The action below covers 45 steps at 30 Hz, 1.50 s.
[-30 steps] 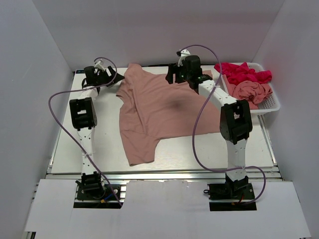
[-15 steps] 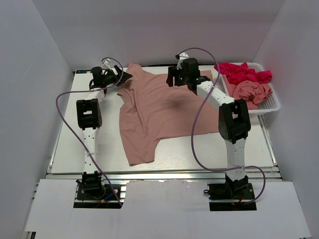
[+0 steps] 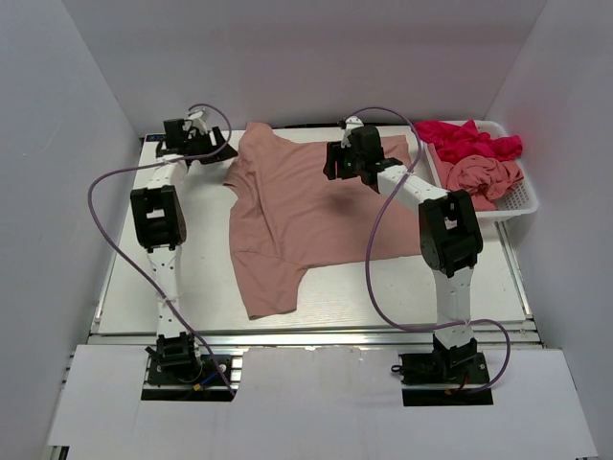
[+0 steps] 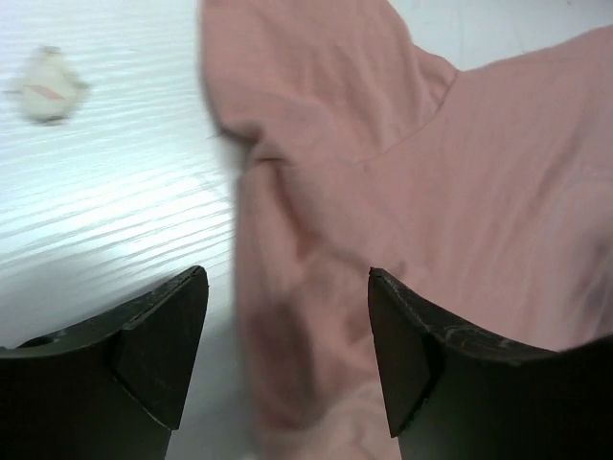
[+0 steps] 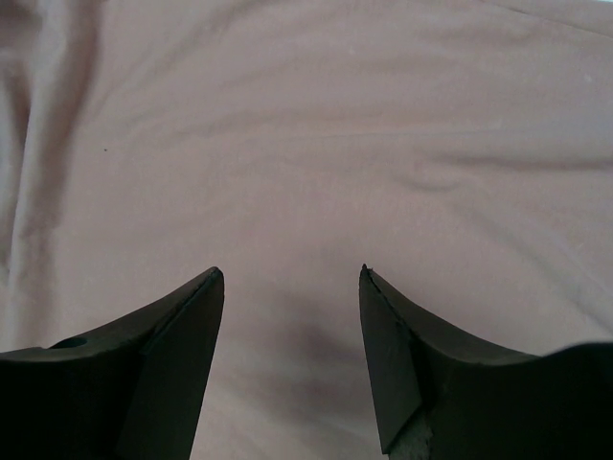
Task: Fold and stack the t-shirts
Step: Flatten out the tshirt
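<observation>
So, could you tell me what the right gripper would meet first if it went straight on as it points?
Probably the pink t-shirt: ahead of the right gripper, its wrist view shows only that cloth between the open jaws; the distance is unclear.

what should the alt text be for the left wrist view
A dusty salmon-pink cotton t-shirt lies on a white table, with the dark two-finger left gripper open and empty over its edge. A small pale scrap sits at upper left.

- Left of the salmon t-shirt (image 3: 287, 211): open table (image 3: 201, 259), bare except a small white scrap (image 4: 46, 72).
- Right of it: the basket (image 3: 517, 203) heaped with shirts (image 3: 474, 153), and the right arm (image 3: 448, 230) lying across.
</observation>
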{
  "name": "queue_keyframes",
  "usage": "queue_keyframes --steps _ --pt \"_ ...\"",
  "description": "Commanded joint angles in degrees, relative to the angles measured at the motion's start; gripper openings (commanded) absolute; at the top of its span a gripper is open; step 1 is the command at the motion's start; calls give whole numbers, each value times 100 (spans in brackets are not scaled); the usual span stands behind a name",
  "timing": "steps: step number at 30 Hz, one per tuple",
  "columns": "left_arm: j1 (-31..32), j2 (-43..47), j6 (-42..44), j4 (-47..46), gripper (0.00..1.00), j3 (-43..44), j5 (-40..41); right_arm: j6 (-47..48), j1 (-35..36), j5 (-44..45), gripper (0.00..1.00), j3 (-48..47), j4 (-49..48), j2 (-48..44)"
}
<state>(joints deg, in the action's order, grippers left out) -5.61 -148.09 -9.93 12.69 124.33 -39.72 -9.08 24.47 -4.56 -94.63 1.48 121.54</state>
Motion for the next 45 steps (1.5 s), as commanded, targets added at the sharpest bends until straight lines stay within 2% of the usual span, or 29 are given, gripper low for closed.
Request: queue_keyframes --steps 1,6,10,17,27,30,33,34,37,38,40,45 --pt "-362 720 466 462 77 -41 263 -94 32 -63 63 59 -437 -403" --pt "-485 764 642 647 77 -250 238 -85 32 -98 63 102 -446 -438" --pt "-459 668 291 25 77 -647 88 -85 40 -89 62 68 -438 -473" --pt "-345 211 -149 -328 77 -577 -185 -68 40 -72 62 -29 -376 -412" --pt "-37 -123 -307 -486 74 -401 -264 -85 84 -37 61 -214 -288 -297" --pt "15 -115 -343 -504 68 -410 -290 -94 84 7 61 -231 -279 -280" --pt "51 -115 -307 -469 51 -410 -281 -120 84 7 60 -249 -297 -253" --pt "60 -123 -273 -452 39 -410 -273 -120 84 7 60 -258 -297 -244" --pt "60 -106 -19 -268 16 -357 -150 -120 84 16 60 -240 -288 -262" --pt "60 -97 70 -93 6 -314 -63 -111 84 42 60 -231 -288 -271" --pt "51 -53 332 84 0 -261 26 -85 84 51 60 -170 -297 -288" --pt "-107 87 765 691 0 73 360 -85 93 8 59 49 -367 -359"
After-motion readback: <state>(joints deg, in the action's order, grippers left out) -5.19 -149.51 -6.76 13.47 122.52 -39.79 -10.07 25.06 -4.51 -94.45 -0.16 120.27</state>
